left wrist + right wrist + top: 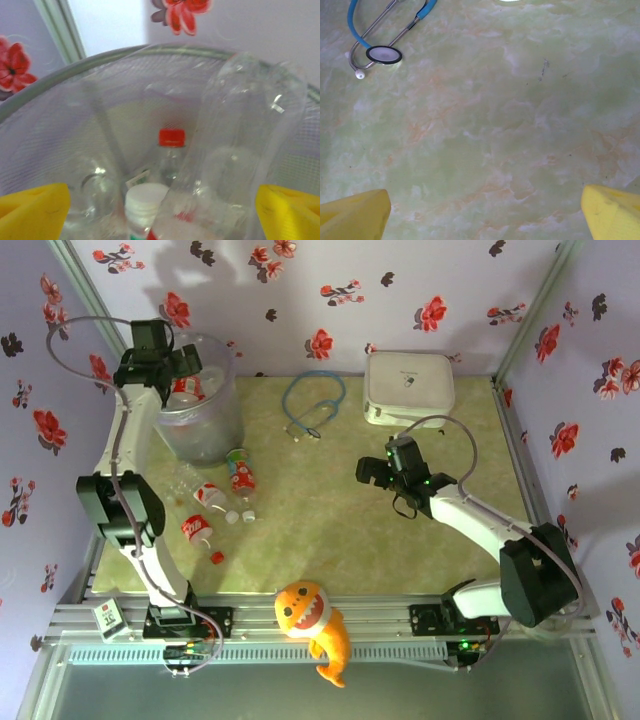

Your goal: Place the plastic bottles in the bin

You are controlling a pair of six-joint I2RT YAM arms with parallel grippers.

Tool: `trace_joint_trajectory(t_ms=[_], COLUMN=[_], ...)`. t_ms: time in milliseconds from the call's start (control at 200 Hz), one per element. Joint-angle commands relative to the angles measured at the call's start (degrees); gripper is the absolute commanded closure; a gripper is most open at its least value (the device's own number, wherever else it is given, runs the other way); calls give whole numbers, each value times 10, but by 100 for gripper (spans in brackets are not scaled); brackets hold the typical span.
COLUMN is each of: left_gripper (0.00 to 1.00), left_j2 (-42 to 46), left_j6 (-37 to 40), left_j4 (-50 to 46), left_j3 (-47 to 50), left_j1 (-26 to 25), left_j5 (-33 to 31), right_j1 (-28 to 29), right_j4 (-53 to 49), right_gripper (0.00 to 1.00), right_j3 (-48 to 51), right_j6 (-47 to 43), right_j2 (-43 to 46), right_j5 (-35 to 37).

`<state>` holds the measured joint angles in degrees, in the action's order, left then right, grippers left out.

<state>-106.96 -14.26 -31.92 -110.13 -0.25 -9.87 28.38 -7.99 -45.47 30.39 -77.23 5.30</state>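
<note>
The left gripper (178, 365) is held over the rim of the bin (200, 428), which stands at the far left of the worktop (400, 550). In the left wrist view its jaws are seen wide apart. A clear bottle (245, 145) is seen between the yellow fingers (35, 212), nearer one than the other, above the bin's inside. Whether it is touched by either finger cannot be told. Below it, a red-capped bottle (171, 142) and a white-capped bottle (145, 200) are seen inside the bin. More bottles (212, 495) are lying on the worktop just in front of the bin. The right gripper (372, 472) is held over bare worktop near the middle, its jaws apart with nothing between them. A stethoscope (315, 405) lies beyond it.
</note>
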Motion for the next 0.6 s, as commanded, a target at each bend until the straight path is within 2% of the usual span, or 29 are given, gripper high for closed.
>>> trace_joint_trajectory(t_ms=[0, 175, 285, 440, 595], left_gripper=[7, 11, 24, 44, 47], left_j2=[-50, -80, -76, -16, 33], left_j6=[2, 8, 8, -5, -15], left_j4=[-45, -66, -76, -46, -52], left_j3=[-51, -58, -47, 5, 37], left_j1=[0, -1, -2, -2, -2], left_j5=[43, 69, 68, 56, 41], right_j1=[-3, -3, -3, -3, -3], right_j4=[7, 7, 5, 6, 12], right_gripper=[2, 2, 2, 2, 2], right_j3=[1, -1, -6, -7, -6], right_j6=[-1, -1, -3, -3, 2], right_j2=[-3, -6, -11, -11, -16], right_j5=[-5, -4, -7, -6, -12])
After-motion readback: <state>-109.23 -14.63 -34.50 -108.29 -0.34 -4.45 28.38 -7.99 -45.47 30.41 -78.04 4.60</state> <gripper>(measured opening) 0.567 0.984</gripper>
